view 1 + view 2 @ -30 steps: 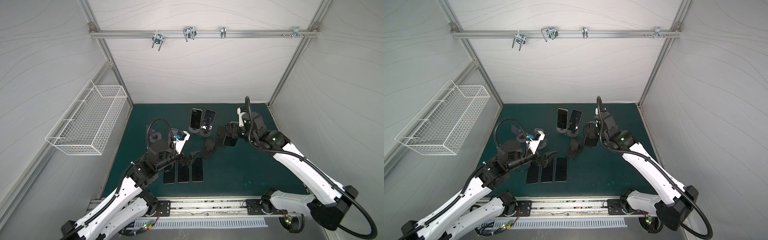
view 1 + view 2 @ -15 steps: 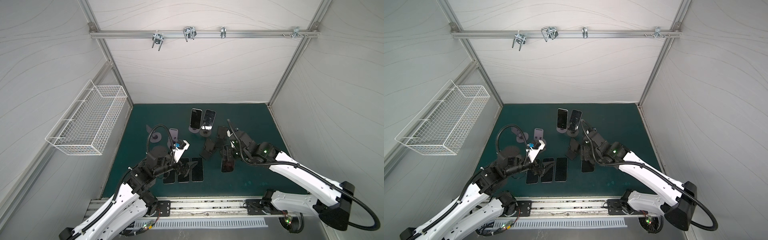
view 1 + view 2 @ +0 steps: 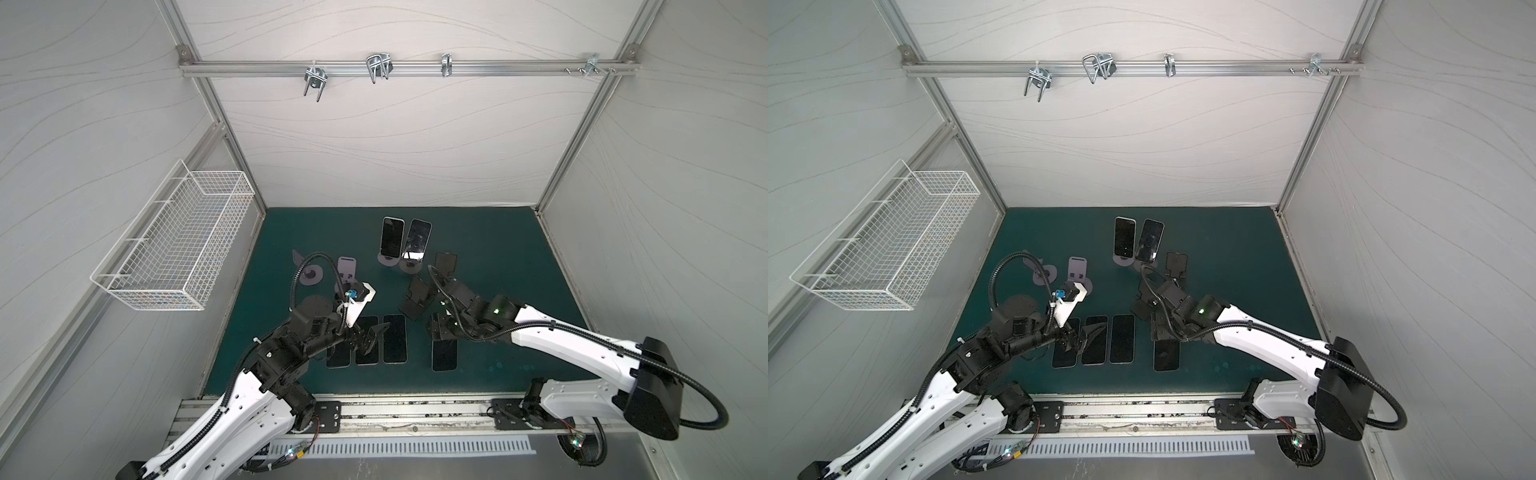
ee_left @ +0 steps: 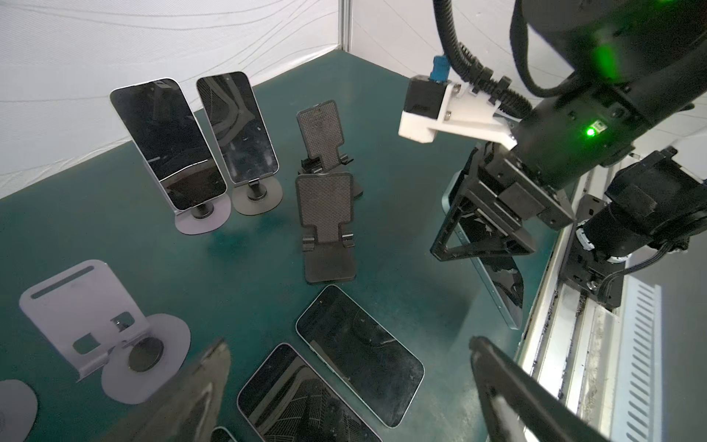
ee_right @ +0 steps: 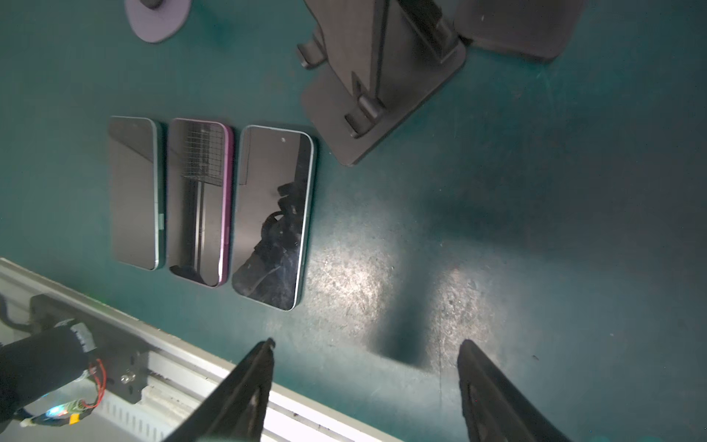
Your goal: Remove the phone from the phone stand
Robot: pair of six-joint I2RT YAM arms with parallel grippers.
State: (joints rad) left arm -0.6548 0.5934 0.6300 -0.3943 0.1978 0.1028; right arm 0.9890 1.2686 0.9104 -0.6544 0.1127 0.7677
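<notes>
My right gripper (image 3: 442,329) is shut on a dark phone (image 3: 444,355) with a pale blue edge, gripping its far end. The phone slants down to the green mat near the front rail, as the left wrist view shows (image 4: 501,283). In the right wrist view only the fingertips (image 5: 264,356) show over bare mat, and the phone is out of frame. Behind the gripper stand two empty black phone stands (image 3: 444,264) (image 3: 415,297). My left gripper (image 3: 365,338) hangs open over three phones (image 3: 394,338) lying flat side by side.
Two more phones (image 3: 392,237) (image 3: 417,241) lean on round-based stands at the back. Two empty lavender stands (image 3: 347,270) (image 3: 309,274) sit at the left. The metal front rail (image 3: 415,409) runs just past the held phone. A wire basket (image 3: 174,245) hangs on the left wall.
My right arm has carried the phone from the rear black stand forward and down to the mat beside the flat row. My left arm has drawn back toward the front over the flat phones.
</notes>
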